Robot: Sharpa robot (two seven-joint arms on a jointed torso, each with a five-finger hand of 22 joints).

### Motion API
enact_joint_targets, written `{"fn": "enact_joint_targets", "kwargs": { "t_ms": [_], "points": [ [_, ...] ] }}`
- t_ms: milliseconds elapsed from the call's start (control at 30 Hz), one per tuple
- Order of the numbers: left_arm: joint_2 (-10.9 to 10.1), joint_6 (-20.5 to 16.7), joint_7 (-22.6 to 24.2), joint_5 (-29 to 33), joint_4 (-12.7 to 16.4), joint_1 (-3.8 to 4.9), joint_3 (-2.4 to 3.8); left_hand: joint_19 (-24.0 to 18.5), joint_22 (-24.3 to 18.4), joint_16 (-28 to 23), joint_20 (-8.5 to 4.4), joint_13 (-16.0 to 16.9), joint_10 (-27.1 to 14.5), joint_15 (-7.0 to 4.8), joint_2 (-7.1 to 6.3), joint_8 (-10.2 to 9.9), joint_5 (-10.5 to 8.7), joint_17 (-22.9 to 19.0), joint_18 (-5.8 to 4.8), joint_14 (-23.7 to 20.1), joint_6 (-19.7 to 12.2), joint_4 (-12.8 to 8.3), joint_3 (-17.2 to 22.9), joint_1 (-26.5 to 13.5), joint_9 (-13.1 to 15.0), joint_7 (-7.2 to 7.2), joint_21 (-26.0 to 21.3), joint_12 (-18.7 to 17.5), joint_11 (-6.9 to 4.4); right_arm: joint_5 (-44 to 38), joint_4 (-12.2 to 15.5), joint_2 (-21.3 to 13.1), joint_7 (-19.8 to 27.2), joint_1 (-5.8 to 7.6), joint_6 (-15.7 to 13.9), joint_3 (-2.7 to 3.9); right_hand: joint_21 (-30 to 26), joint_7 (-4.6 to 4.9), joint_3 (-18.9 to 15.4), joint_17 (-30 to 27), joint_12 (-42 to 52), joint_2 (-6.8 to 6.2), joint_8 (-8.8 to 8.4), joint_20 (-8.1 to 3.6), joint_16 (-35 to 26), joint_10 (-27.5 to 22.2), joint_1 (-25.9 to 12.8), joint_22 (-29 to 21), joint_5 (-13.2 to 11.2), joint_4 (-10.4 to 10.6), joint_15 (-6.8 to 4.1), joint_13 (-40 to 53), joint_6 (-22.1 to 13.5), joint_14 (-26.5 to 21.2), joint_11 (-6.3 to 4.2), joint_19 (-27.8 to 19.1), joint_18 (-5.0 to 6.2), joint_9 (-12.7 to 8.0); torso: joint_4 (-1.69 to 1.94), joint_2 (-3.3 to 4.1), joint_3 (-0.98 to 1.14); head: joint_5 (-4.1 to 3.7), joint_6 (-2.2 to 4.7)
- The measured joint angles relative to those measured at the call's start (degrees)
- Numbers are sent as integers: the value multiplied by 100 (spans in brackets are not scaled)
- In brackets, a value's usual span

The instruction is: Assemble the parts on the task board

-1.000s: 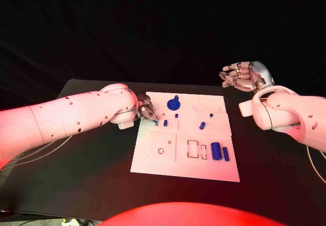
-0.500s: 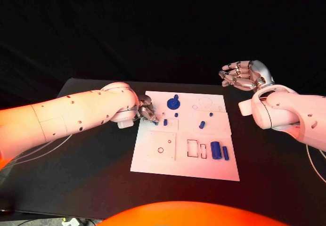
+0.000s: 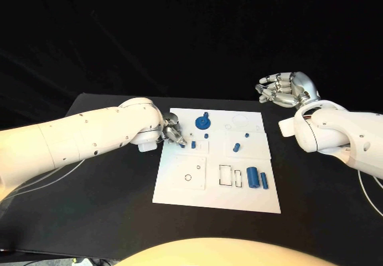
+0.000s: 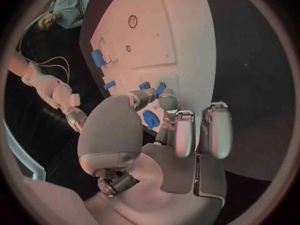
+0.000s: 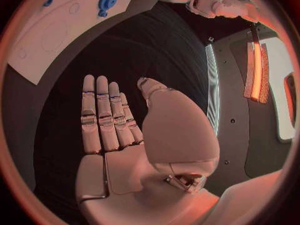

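Observation:
The white task board (image 3: 200, 188) lies in the middle of the black table. My left hand (image 3: 172, 133) reaches down to the board's left edge, and its fingertips (image 4: 167, 101) pinch a small blue peg (image 3: 184, 145) that touches the board. A second small peg (image 3: 193, 144) stands just beside it. A blue gear (image 3: 204, 121) sits at the board's far end, also seen as the gear (image 5: 107, 2) from the right wrist. My right hand (image 3: 283, 88) hangs raised beyond the board's far right corner, its fingers (image 5: 103, 115) partly curled and holding nothing.
More blue parts lie on the board: a slanted peg (image 3: 237, 147), two tiny ones (image 3: 207, 135) (image 3: 247, 134), a thick cylinder (image 3: 253, 177) and a thin bar (image 3: 263, 179) by two rectangular slots (image 3: 227, 174). A round hole (image 3: 187, 177) is near the left.

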Motion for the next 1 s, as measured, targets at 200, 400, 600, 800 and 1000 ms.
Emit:
{"fn": "enact_joint_targets", "kwargs": {
  "t_ms": [200, 400, 600, 800, 1000],
  "points": [
    [28, 16, 0, -18, -6, -3, -3, 0, 0, 0, 0, 3, 0, 0, -1, 14, 18, 0, 0, 0, 7, 0, 0, -1, -15, -6, 0, 0, 0, 4, -1, 1, 0, -1, 4, 0, 0, 0, 16, -2, 0, 0, 0, 0, 0, 0, 0, 0, 0, -16, 0, 0, 0, 0, 0, 0, 0, 0, 0, 1, 2, -7, 0],
    [39, 35, 0, -48, -14, -1, -2, 0, 0, 0, 0, -1, 0, 0, -1, 13, 18, 0, 0, 0, 8, 0, 0, -1, -14, -7, 0, 0, 0, 7, 1, 2, 0, -2, 6, 0, 0, 0, 16, -5, 0, 0, 0, 0, 0, 0, 0, -5, 0, -16, 0, -4, 0, 0, 0, 0, 0, 0, 4, 2, 2, -17, -42],
    [47, 73, -1, -73, -31, 1, 0, 0, -1, 0, 0, -1, 0, 0, -2, 13, 18, 0, 0, 0, 10, 0, 0, -1, -14, -8, 0, 0, 0, 12, 4, -1, 1, -2, 6, 0, 0, 0, 16, -4, 0, 0, 0, 0, 0, 0, 0, -5, 0, -16, 0, -4, 0, 0, 0, 0, 0, 0, 3, 2, 0, -26, -58],
    [48, 121, -2, -93, -51, 1, -1, 0, -1, 0, 0, -1, 0, 0, -2, 13, 18, 0, 0, 0, 10, -16, -16, -2, -13, -9, 0, 0, 0, 16, 3, 0, 2, -2, 6, 0, 0, 0, 16, -4, 0, 0, 0, 0, -22, 0, 0, -15, 0, -16, 0, -14, 0, 0, 0, 0, 0, 0, 6, 1, 0, -24, -69],
    [43, 151, -2, -104, -51, 0, -1, 0, -1, 0, 0, -1, 0, 0, -24, 3, 17, 0, 1, 0, 11, -16, -16, -24, -13, -9, 0, 0, 0, 18, -3, 6, 2, -7, 6, 0, 0, 0, 16, -9, 0, 0, 0, 0, -22, 0, 0, -14, 0, -16, 0, -14, 0, 0, 0, 0, 0, 1, 8, 1, -3, -19, -80]
  ]
}}
